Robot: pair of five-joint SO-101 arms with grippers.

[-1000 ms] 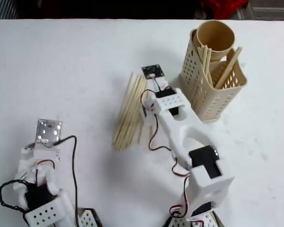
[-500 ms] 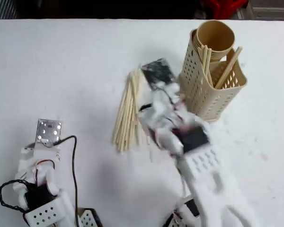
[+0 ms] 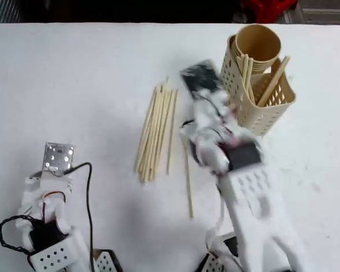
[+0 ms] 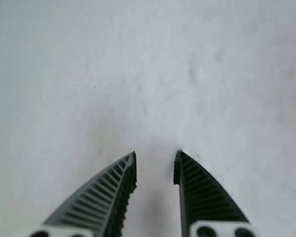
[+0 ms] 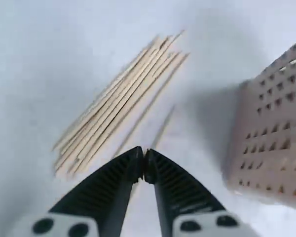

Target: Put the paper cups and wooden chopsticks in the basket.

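So the basket (image 3: 241, 107) sits at the far right of the table (image 3: 73, 73), and the paper cups (image 3: 258, 42) are stacked in its back section. A few upright chopsticks (image 3: 272, 82) lean in the basket right next to the cups.

Most of the wooden sticks are out on the table though. The loose bundle of chopsticks (image 3: 154, 133) lies flat to the left of the basket, well apart from it, roughly lined up and fanned a bit at the far end. One stray stick lies along its right edge. The single chopstick (image 3: 188, 187) lies on its own a little nearer the arms, between the bundle and the right arm (image 3: 243, 187).

The right arm stretches out over the gap between bundle and basket. In its wrist view the right gripper (image 5: 144, 160) has its tips pressed together, with the single chopstick running up to them from the table. Can't tell if it's actually pinched. The basket wall is just off to one side.

The left arm (image 3: 45, 232) sits at the near left corner. The left gripper (image 4: 155, 158) hangs over bare table with its fingers (image 4: 113, 192) spread apart, gripping nothing.
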